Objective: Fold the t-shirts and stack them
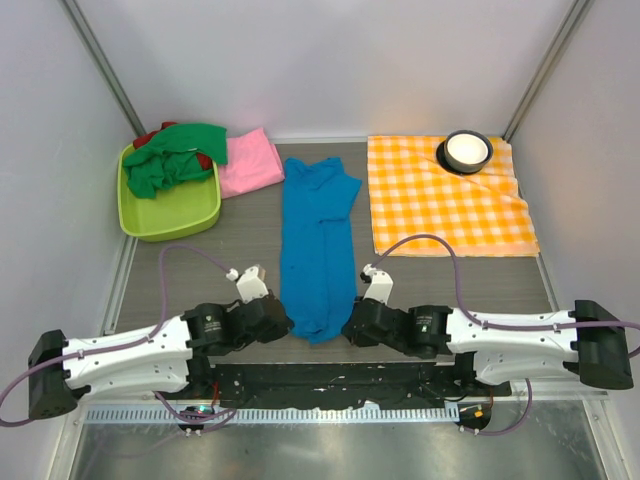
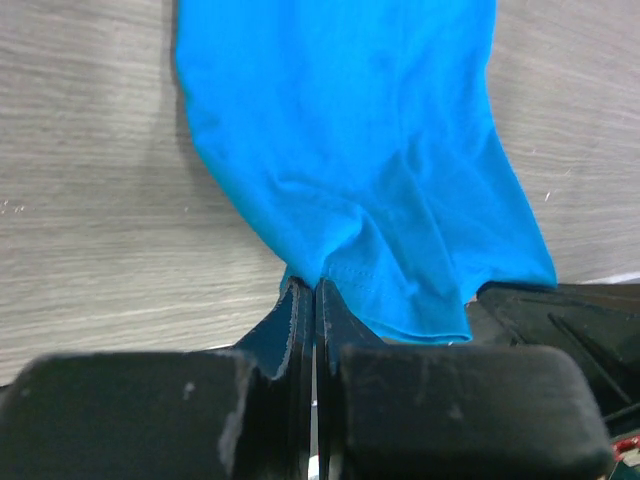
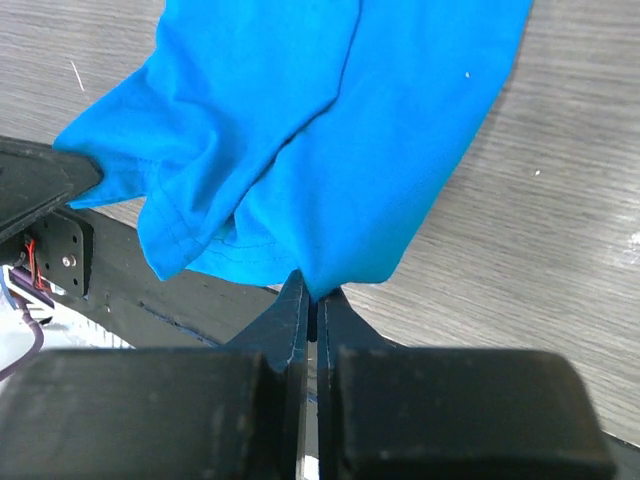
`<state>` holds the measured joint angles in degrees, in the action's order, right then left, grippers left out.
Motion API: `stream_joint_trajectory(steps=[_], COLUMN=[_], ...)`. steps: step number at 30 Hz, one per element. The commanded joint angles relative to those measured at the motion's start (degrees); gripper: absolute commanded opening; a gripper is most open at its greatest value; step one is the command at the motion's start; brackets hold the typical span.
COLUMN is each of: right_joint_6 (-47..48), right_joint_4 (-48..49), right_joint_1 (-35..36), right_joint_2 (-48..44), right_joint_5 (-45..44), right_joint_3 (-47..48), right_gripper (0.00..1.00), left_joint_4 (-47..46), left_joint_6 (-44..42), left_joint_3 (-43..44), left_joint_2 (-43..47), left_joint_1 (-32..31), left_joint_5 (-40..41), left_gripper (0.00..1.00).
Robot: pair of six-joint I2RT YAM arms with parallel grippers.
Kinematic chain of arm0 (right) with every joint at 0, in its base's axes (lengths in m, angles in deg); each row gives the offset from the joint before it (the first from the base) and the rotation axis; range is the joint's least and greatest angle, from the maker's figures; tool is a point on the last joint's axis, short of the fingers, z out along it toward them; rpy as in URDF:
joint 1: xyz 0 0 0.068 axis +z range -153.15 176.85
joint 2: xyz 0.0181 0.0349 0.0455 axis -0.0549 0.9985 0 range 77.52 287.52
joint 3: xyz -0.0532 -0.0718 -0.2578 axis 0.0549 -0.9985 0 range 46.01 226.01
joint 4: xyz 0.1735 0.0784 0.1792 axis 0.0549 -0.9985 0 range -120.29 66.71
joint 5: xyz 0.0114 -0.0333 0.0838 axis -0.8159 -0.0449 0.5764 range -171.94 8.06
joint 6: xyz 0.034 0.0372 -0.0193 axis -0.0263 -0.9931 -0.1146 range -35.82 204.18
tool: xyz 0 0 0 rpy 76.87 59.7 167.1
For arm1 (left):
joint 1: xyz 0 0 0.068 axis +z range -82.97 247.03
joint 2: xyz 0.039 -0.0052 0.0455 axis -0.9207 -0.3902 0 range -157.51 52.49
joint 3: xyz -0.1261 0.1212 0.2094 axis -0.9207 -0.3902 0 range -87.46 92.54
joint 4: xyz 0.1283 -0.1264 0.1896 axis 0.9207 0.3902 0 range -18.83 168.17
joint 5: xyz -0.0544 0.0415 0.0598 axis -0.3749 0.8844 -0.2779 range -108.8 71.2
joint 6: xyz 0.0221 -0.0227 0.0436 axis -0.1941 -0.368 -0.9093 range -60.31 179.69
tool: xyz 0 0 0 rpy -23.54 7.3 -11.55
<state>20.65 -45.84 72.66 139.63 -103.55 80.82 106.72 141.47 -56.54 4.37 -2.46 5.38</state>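
The bright blue t-shirt lies folded lengthwise in a long strip down the middle of the table. My left gripper is shut on its near left corner. My right gripper is shut on its near right corner. The pink t-shirt lies folded at the back left. The green t-shirt is bunched in the lime bin, with a bit of the red t-shirt under it.
An orange-and-white checked cloth lies at the back right with a black-rimmed white bowl on its far edge. The black base rail runs along the near table edge, close under the shirt's hem.
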Motion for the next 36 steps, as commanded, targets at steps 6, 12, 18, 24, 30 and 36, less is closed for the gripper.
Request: stream_joint_trajectory(steps=[6, 12, 18, 24, 30, 36], right_joint_6=[4.4, 10.1, 17.8, 24.1, 28.5, 30.2], right_joint_4=[-3.8, -3.7, 3.2, 10.4, 15.6, 17.7], right_joint_1=[-0.5, -3.0, -10.4, -18.1, -25.0, -27.6], right_joint_2=[-0.9, 1.9, 5.6, 9.3, 13.8, 20.4], right_joint_5=[-10.0, -15.8, -13.6, -9.8, -4.9, -2.1], right_joint_3=[5.6, 8.7, 9.6, 10.0, 12.1, 16.7], right_gripper=[0.01, 0.01, 0.01, 0.01, 0.01, 0.01], left_joint_4=[-2.1, -4.2, -9.1, -12.5, -15.8, -18.7], left_joint_6=[-10.8, -15.7, -20.0, -23.2, -25.2, -26.9], left_joint_3=[7.5, 9.2, 11.1, 13.9, 15.0, 15.9], left_joint_2=[-4.7, -5.8, -9.2, -14.5, -18.4, -20.5], left_joint_1=[7.3, 13.2, 18.9, 23.3, 29.1, 32.8], left_joint_5=[-0.8, -2.8, -6.2, -8.8, -12.8, -12.0], left_gripper=[0.00, 0.00, 0.00, 0.00, 0.00, 0.00])
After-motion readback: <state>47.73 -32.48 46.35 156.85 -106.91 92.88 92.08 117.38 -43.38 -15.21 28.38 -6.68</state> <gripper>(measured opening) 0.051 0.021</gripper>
